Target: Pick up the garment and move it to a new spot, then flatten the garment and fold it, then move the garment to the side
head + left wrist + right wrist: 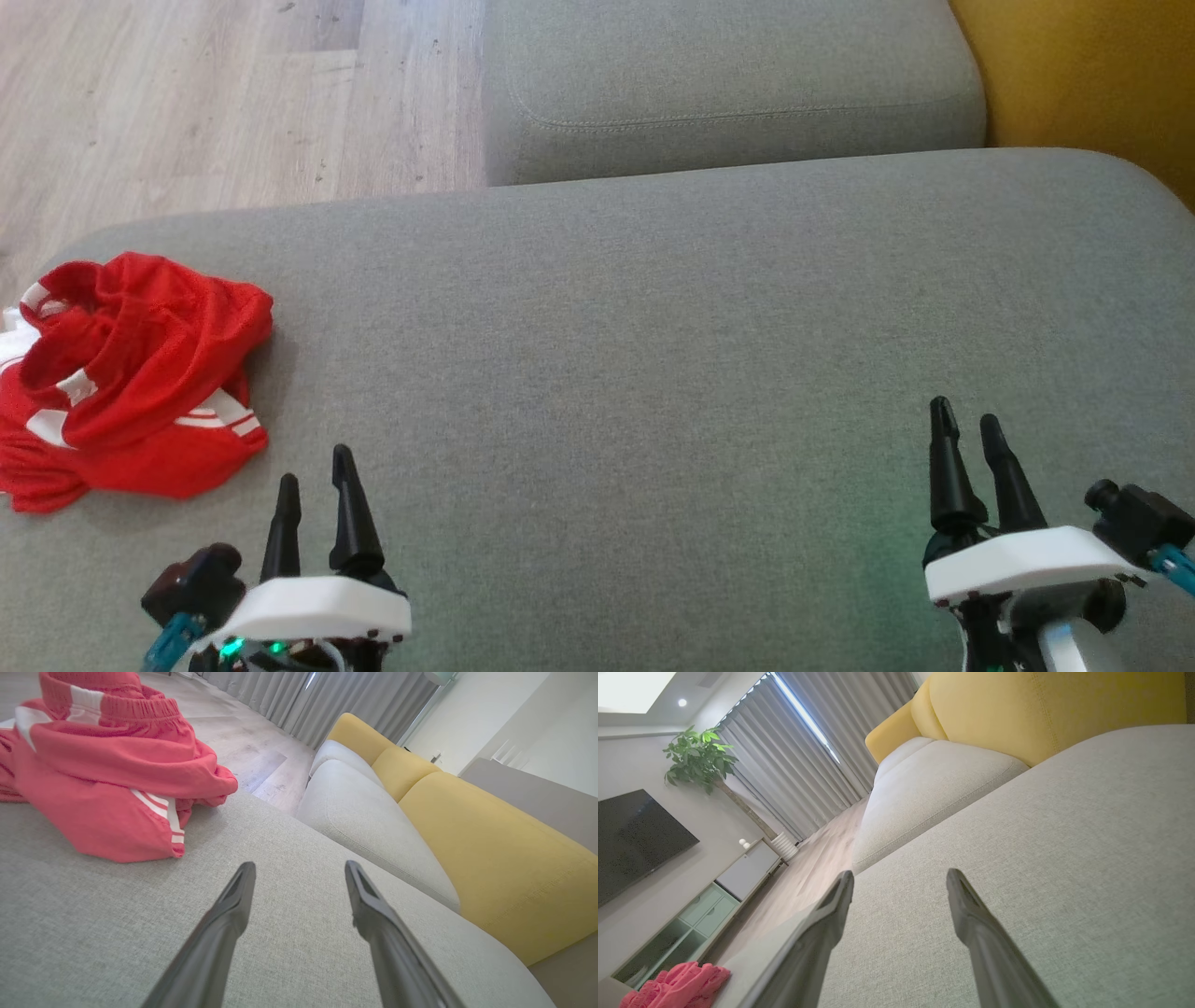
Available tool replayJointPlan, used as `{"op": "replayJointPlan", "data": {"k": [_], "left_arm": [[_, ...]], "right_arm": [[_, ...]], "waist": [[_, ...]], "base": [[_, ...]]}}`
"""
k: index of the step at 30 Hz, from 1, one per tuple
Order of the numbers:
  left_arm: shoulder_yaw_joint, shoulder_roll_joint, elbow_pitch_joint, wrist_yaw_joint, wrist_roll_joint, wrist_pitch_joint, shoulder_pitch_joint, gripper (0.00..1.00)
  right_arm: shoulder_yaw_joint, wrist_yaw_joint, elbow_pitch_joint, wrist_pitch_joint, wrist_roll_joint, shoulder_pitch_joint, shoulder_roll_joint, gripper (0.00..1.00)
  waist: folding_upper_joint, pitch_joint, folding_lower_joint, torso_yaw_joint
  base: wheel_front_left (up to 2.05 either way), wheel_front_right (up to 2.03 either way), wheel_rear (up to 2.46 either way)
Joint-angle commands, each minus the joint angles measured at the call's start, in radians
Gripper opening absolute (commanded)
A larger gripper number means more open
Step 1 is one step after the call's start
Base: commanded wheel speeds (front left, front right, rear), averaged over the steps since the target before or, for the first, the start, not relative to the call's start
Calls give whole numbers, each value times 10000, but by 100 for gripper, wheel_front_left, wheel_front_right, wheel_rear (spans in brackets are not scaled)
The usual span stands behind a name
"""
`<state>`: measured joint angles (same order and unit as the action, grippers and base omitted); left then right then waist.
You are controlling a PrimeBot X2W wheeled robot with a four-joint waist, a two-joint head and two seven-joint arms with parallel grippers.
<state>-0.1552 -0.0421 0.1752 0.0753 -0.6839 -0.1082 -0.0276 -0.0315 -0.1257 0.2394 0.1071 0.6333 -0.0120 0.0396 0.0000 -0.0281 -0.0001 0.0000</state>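
At the left edge of the grey seat cushion [653,327], the red garment [131,383] with white stripes is seen lying in a crumpled heap, partly cut off by the frame's left border. No long axis can be read from it while it is bunched. What looks like a gathered waistband is turned upward at the far-left side of the heap, and a striped hem is pointed toward the near right. Just to the right of the heap and nearer, the left gripper [316,467] is held above the cushion with its fingers spread wide and nothing between them; the garment is not touched. The broad middle of the cushion is left bare. Well apart to the right, the right gripper [965,412] is likewise held spread wide and unloaded. The task is judged to be at its very start: the pick-up, the move, the flattening, the folding and the setting aside are all yet to be done.
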Motion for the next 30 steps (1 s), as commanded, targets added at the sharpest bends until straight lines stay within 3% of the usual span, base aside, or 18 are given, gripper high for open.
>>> {"op": "replayJointPlan", "data": {"k": [1,18,30], "left_arm": [[110,-58,-396,91,385,-156,270,100],[-334,-72,-636,463,2851,-661,133,100],[-411,-75,-708,1019,4207,-988,67,100]], "right_arm": [[-232,-36,-414,176,-441,261,78,100],[-542,-41,-553,678,-2756,228,89,100],[-794,-44,-461,1003,-4300,192,95,100]], "waist": [[0,-4,1,2],[0,0,1,-13],[0,-49,1,24]], "base": [[0,0,0],[0,0,0],[0,0,0]]}}
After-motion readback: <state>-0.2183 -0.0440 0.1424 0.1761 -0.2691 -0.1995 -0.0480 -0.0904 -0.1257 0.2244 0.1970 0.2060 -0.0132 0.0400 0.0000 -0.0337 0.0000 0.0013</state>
